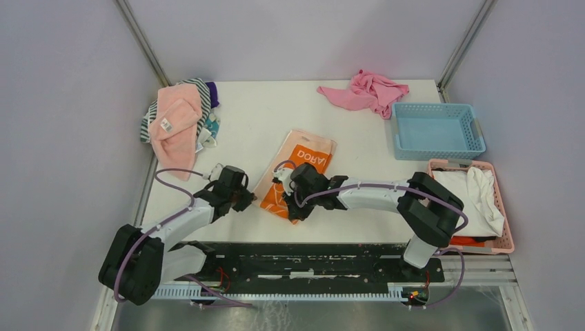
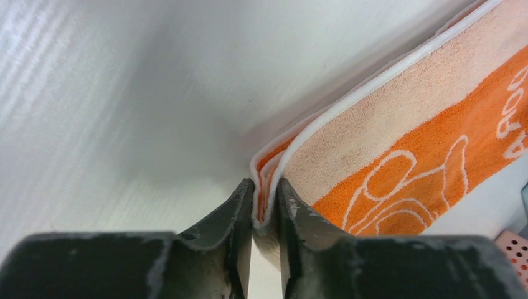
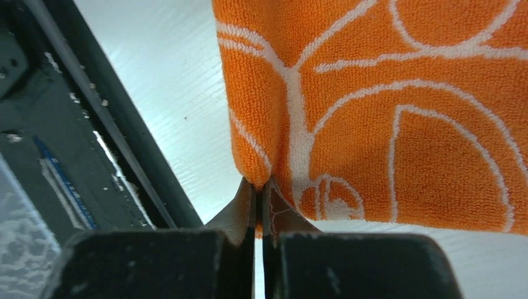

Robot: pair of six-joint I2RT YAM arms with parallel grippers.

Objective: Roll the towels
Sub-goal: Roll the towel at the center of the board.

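The orange towel [image 1: 298, 165] with white pattern and peach back lies folded in the middle of the table. My left gripper [image 1: 250, 200] is shut on its near left corner, where the white-edged layers are pinched [image 2: 264, 202]. My right gripper [image 1: 293, 208] is shut on its near right edge [image 3: 260, 185]. The orange patterned face fills the upper right of the right wrist view [image 3: 386, 106]. The pale pink towel [image 1: 172, 123] with a white label lies on a pile at the far left.
A bright pink cloth [image 1: 365, 92] lies at the back. A blue basket [image 1: 436, 131] stands at the right, with a pink basket [image 1: 502, 238] of white cloth in front of it. Striped cloth [image 1: 146, 124] lies under the pale pink towel. The black base rail [image 1: 303, 261] runs along the near edge.
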